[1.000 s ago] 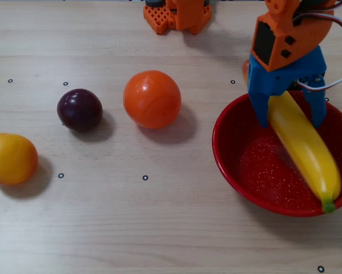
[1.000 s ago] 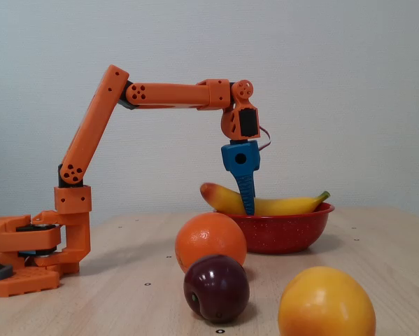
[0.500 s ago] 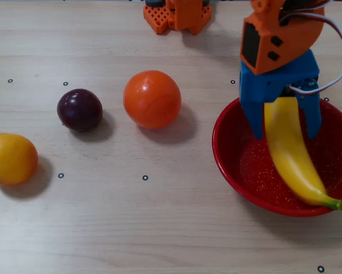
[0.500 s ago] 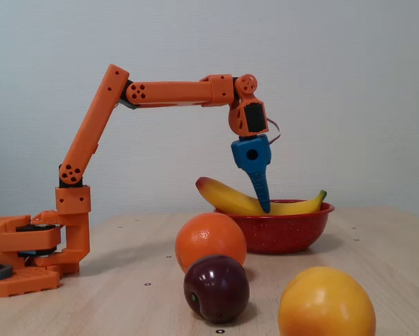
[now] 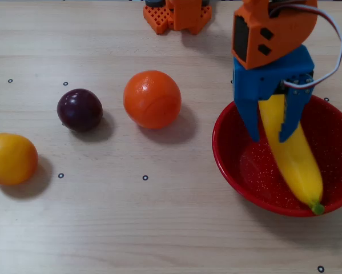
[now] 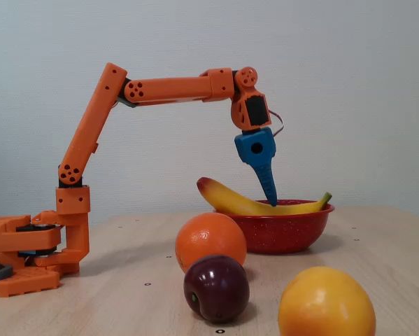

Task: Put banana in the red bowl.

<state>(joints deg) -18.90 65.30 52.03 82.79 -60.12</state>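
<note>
The yellow banana lies in the red bowl at the right of the overhead view, its green stem on the near rim. In the fixed view the banana rests across the red bowl, with its orange-red tip sticking out past the left rim. My blue gripper hangs over the banana's far half, its fingers a narrow gap apart with the banana showing through. In the fixed view the gripper points down, tilted, with its tip at the banana's top edge.
An orange ball, a dark plum and a yellow-orange fruit sit in a row left of the bowl. The arm's orange base stands at the table's far edge.
The gripper's fingers have drawn closer together and the wrist has risen and tilted. The banana has swung a little inside the bowl and settled with its stem on the near rim.
</note>
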